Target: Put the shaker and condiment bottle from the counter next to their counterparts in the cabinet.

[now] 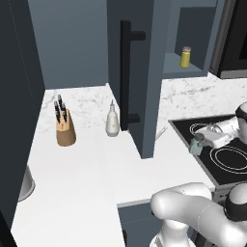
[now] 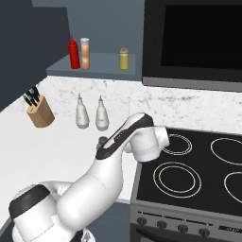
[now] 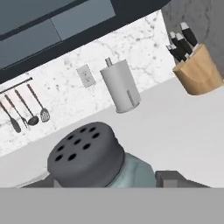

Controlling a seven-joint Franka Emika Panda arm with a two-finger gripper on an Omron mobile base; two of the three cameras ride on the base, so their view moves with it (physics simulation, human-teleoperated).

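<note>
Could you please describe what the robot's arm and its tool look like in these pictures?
The arm is made of glossy white, rounded segments with dark grey to black bands at the joints and a dark strip along one link. The tool has a pale grey body; in the hand view its fingertips are small, dark and blocky. No cables show.

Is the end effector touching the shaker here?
Touching. In the left base view the end effector closes around the shaker, held clear of the stove.

A kitchen — stovetop [image 2: 198, 165], marble counter [image 1: 72, 164], knife block [image 1: 65, 129].
</note>
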